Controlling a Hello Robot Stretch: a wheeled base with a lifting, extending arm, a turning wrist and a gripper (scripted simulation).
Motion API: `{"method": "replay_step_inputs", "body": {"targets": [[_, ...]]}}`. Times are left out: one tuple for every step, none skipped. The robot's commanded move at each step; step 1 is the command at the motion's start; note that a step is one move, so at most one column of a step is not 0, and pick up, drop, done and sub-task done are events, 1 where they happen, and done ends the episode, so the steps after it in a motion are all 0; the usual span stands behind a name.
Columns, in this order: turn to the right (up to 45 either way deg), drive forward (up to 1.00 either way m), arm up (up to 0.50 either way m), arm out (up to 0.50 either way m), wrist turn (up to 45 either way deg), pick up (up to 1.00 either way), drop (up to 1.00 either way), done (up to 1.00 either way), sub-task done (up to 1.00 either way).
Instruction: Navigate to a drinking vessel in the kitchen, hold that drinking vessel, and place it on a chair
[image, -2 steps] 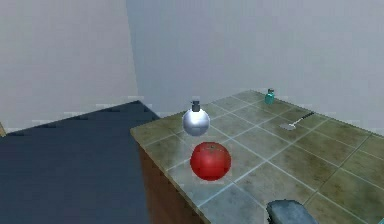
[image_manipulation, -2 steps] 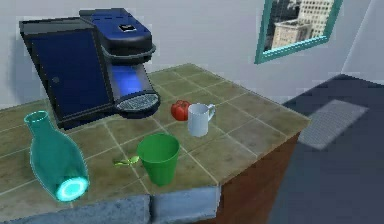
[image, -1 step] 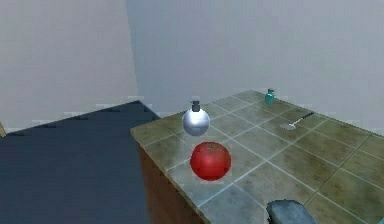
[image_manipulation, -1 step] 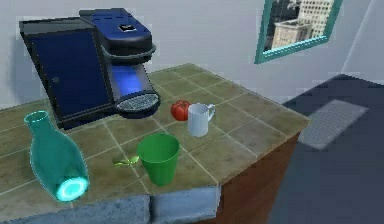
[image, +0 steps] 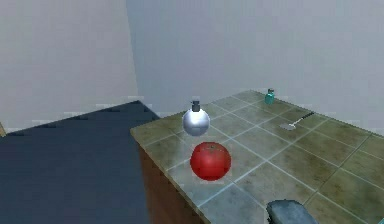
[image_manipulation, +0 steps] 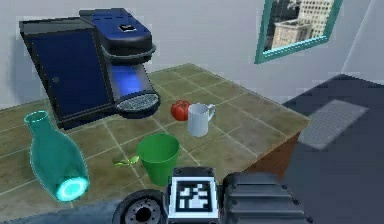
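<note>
A white mug (image_manipulation: 201, 119) with a handle stands on the tiled counter (image_manipulation: 250, 125) in the arm side view, just right of a small red round fruit (image_manipulation: 180, 109). A green cup (image_manipulation: 158, 158) stands nearer, below and left of the mug. At the bottom edge, the arm's white marked square (image_manipulation: 194, 193) shows, with the gripper's dark body (image_manipulation: 140, 210) to its right. Its far end is not clear, so I cannot tell whether it holds anything.
A blue and black coffee machine (image_manipulation: 95, 60) stands at the counter's back left, with a teal vase (image_manipulation: 55, 155) nearer. The forward view has a silver round flask (image: 196, 118), a red ball-like thing (image: 210, 160), a small teal object (image: 269, 97) and a utensil (image: 300, 121) on the counter (image: 300, 165). Dark floor (image: 60, 170) lies left.
</note>
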Motion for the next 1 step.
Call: {"method": "replay_step_inputs", "body": {"targets": [[0.0,0.0,0.0,0.32,0.0,0.0,0.0,0.0,0.0]]}}
